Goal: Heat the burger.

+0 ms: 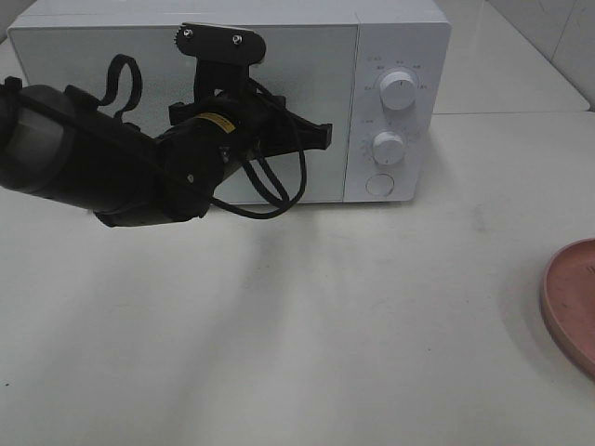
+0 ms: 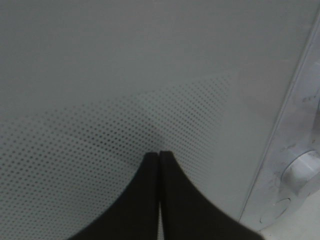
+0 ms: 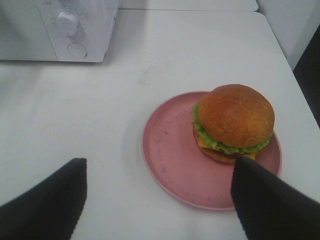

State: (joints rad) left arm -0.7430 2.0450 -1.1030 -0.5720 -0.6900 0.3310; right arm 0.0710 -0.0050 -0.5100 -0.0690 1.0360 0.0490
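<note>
The burger (image 3: 234, 122), with a golden-brown bun, lettuce and cheese, sits on the far side of a pink plate (image 3: 170, 155); only the right wrist view shows it. My right gripper (image 3: 159, 162) hovers open above the plate, its fingers (image 3: 55, 200) spread wider than the burger and holding nothing. The white microwave (image 1: 232, 56) stands at the back of the table with its door closed. My left gripper (image 2: 159, 155) is shut and empty, its tips close against the dotted door glass (image 2: 125, 125), near the door's right edge (image 1: 325, 135).
The microwave's control panel has two knobs (image 1: 399, 91) (image 1: 388, 146) and a round button (image 1: 379, 185). The pink plate's rim (image 1: 569, 302) shows at the table's right edge in the high view. The left arm (image 1: 102, 158) stretches across the microwave's front.
</note>
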